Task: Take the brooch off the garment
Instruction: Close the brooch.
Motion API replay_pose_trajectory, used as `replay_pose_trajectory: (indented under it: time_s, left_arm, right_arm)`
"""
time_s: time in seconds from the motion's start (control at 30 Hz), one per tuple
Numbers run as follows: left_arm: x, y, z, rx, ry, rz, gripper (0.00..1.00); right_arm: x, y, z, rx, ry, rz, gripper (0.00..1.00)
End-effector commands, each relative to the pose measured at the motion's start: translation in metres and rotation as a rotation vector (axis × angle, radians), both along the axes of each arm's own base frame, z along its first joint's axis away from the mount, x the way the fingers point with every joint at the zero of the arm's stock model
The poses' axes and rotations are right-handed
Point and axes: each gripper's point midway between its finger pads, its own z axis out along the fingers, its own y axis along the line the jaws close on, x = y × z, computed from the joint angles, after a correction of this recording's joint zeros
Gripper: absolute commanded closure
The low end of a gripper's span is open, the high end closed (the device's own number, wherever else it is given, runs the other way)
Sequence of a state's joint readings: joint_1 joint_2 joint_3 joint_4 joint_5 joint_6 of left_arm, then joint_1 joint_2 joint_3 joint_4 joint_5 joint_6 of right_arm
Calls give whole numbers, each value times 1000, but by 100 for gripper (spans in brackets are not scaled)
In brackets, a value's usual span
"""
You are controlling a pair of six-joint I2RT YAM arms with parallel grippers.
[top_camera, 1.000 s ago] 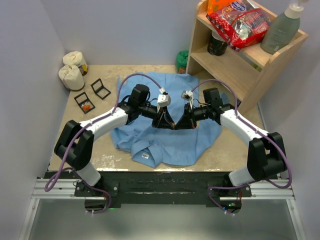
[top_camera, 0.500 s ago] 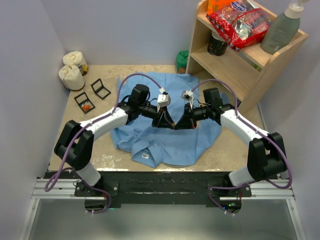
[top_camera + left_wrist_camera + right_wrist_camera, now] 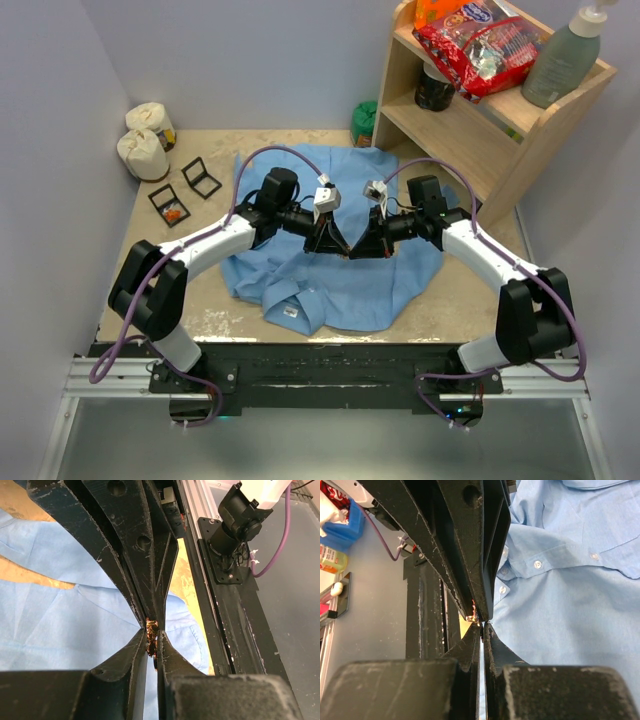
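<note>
Starting at 10 o'clock on the worktop (image 3: 445, 300), the overhead camera gives you two white cloth bags (image 3: 146, 142) and, just inboard of them, two small black boxes (image 3: 186, 188). The garment (image 3: 340, 290) lies spread over the middle, its collar label (image 3: 291, 311) toward 6 o'clock. Your left claw (image 3: 338, 247) and right claw (image 3: 358, 248) meet tip to tip over the centre of the cloth. From up there they are only a dark wedge, and you cannot see what they hold.

The left wrist camera settles it: the left claw is pinching the brooch (image 3: 151, 641), a small orange-gold piece caught between its tips. The right claw's fingers (image 3: 150, 570) come in from 12 o'clock onto the same spot.

Only the right wrist camera shows you the white buttons (image 3: 536, 564) at 2 o'clock. It also shows the right claw pressed together with barely a slit; you cannot tell whether it nips anything.

At 1 o'clock stands the wooden shelf (image 3: 500, 150) with a red snack bag (image 3: 480, 45).

Against a second ago, both arms sit almost where they were, and the left claw's fingers have drawn closer
</note>
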State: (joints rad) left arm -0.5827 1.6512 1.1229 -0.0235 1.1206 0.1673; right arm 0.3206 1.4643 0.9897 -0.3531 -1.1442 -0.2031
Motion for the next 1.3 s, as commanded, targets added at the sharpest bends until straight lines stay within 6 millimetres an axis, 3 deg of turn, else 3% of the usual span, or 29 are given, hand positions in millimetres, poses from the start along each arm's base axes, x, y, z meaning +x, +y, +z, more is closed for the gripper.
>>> replay_pose_trajectory:
  time_s: [0.0,0.57,0.83,0.97,1.27]
  left_arm:
    - [-6,2,18,-37,-17,-24,88]
    - [-8,2,20,-42,-17,-33,75]
    - [-6,3,21,-37,-22,-20,74]
    - [-2,2,19,-29,-26,-3,75]
    - [-4,0,18,-33,-5,-19,90]
  right_arm:
    - [1,-4,10,10,-48,-11,100]
    - [1,-3,6,-15,-64,-17,100]
    - [1,-4,6,-16,-71,-18,100]
    - [0,-4,7,-17,-78,-17,100]
    - [-3,-2,7,-21,-94,-4,100]
